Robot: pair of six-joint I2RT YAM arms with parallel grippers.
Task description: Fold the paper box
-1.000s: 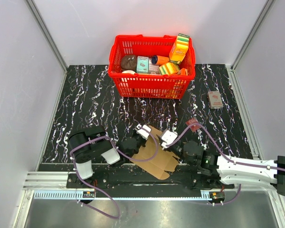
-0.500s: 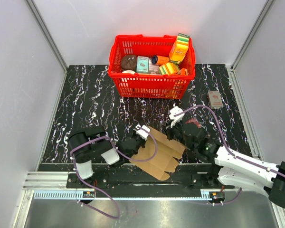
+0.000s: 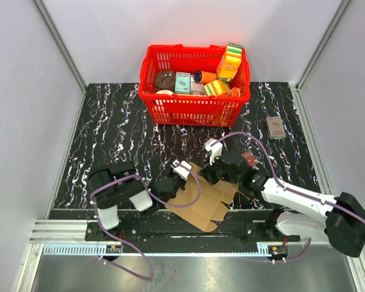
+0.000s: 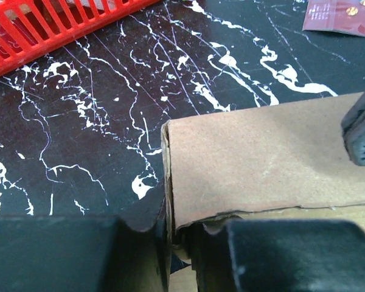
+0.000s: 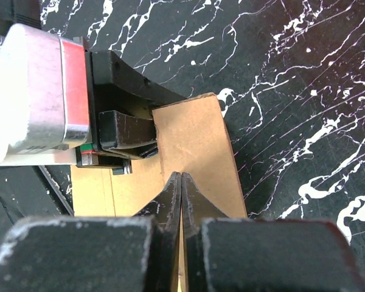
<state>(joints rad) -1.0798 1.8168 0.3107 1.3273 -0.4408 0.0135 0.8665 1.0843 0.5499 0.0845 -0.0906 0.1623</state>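
The paper box (image 3: 202, 198) is a flat brown cardboard sheet with flaps, lying at the near middle of the black marbled table. My left gripper (image 3: 172, 182) is shut on the box's left edge; the left wrist view shows the fingers clamping an upright flap (image 4: 267, 158) at its corner (image 4: 179, 234). My right gripper (image 3: 208, 175) is shut and holds nothing. Its closed tips (image 5: 180, 179) rest over the same flap (image 5: 198, 140), just right of the left gripper (image 5: 125, 134). One right fingertip (image 4: 362, 137) shows in the left wrist view.
A red basket (image 3: 194, 111) full of small colourful items stands at the back middle. A small red packet (image 3: 249, 158) lies right of the box. A small brownish box (image 3: 275, 128) lies at the far right. Metal rails run along the near edge.
My right arm has swung from the near right edge up and then left, and its shut tips now sit over the flap beside the left gripper. The left gripper and box have stayed put.
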